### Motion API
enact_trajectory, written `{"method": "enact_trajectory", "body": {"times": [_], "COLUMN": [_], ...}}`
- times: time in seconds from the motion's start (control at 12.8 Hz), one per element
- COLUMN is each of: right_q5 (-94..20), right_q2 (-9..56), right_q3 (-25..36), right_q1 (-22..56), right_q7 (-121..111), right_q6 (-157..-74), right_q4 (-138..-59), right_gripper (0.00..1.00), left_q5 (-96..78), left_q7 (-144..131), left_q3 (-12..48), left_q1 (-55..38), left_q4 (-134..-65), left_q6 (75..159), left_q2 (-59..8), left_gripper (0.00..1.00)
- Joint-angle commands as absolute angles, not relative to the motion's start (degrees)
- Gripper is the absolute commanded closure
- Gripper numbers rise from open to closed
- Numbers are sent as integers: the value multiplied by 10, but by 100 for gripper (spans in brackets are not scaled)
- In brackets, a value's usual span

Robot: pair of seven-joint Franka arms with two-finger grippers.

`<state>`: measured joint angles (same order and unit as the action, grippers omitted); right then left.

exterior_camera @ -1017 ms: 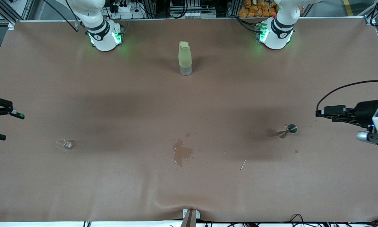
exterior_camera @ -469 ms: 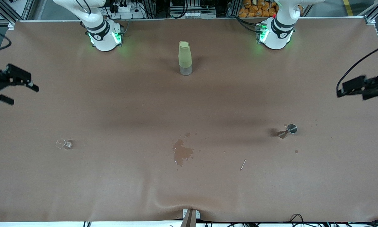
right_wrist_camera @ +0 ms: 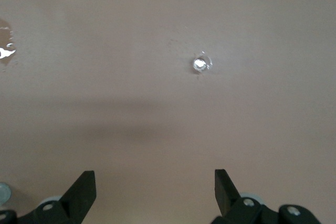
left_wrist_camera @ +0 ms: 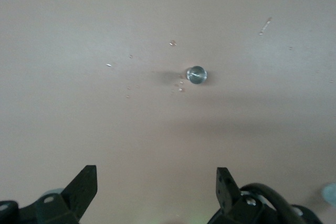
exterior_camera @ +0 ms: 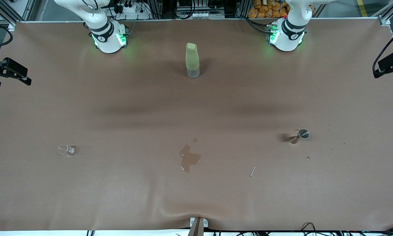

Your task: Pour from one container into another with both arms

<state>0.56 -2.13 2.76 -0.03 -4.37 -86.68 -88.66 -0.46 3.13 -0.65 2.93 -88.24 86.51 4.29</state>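
From the high front camera, a brown-covered table [exterior_camera: 118, 196] carries a tiny transparent glass cup [exterior_camera: 66, 149] toward the right arm's end and a silvery hourglass-shaped measuring cup [exterior_camera: 300, 135] toward the left arm's end, well apart, each standing alone. Between them, at about three o'clock from the glass cup, lies a wet spill [exterior_camera: 190, 158]; a tall pale-green bottle [exterior_camera: 192, 60] stands upright at twelve o'clock from the spill. The right gripper [exterior_camera: 3, 73] and left gripper [exterior_camera: 391, 64] hang over opposite table edges. In the left wrist view, the left gripper [left_wrist_camera: 155, 190] spreads wide and empty above the measuring cup [left_wrist_camera: 196, 74]. In the right wrist view, the right gripper [right_wrist_camera: 155, 190] gapes empty over the glass cup [right_wrist_camera: 200, 64].
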Motion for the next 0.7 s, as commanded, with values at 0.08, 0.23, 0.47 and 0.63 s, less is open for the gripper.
{"method": "enact_trajectory", "body": {"times": [0.08,0.23,0.47,0.63], "right_q5": [18,10,0,-10], "right_q2": [-40,-39,-38,-38], "right_q3": [33,34,40,40], "right_q1": [10,5,4,3], "right_q7": [14,32,25,22], "right_q6": [-851,-851,-848,-847], "right_q4": [-903,-903,-903,-903], "right_gripper": [0,0,0,0], "left_q5": [18,18,18,18], "left_q7": [40,40,39,39], "left_q3": [14,15,14,13], "left_q1": [32,27,2,-8], "left_q4": [-964,-964,-957,-957], "left_q6": [925,925,917,915], "left_q2": [98,96,96,95], "left_gripper": [0,0,0,0]}}
